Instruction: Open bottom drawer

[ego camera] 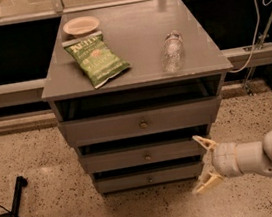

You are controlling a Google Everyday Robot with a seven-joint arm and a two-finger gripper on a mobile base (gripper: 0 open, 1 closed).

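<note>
The bottom drawer (126,181) is the lowest, narrowest grey front of the cabinet, with a small round brass knob (149,180) at its centre. It sits set back under the two drawers above. My gripper (203,163) is at the drawer's right end, at about its height, reaching in from the right on a white arm. Its two pale fingers are spread apart, one above (204,143) and one below (206,184), with nothing between them. The gripper is right of the knob and apart from it.
On the grey cabinet top (136,72) lie a green chip bag (97,59), a clear plastic bottle (171,52) on its side and a small bowl (81,25). The top drawer (140,122) and middle drawer (145,155) stick out. A black pole (14,213) stands lower left.
</note>
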